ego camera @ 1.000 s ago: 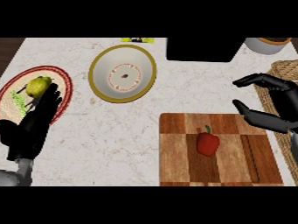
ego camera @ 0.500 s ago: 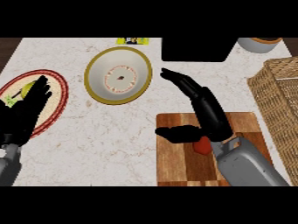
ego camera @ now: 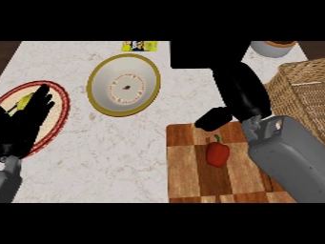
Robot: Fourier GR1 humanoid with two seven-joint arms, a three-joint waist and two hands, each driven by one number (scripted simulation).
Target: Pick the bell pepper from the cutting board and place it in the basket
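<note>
The red bell pepper (ego camera: 218,153) lies untouched on the wooden cutting board (ego camera: 186,176), the right hand (ego camera: 242,93) open and empty just beyond it, so reaching is under way; next it must close round the pepper before carrying it to the wicker basket (ego camera: 312,95).

I see the bell pepper (ego camera: 218,153) lying on the cutting board (ego camera: 186,167), my right hand (ego camera: 244,90) above it, basket (ego camera: 312,105) alongside.
</note>
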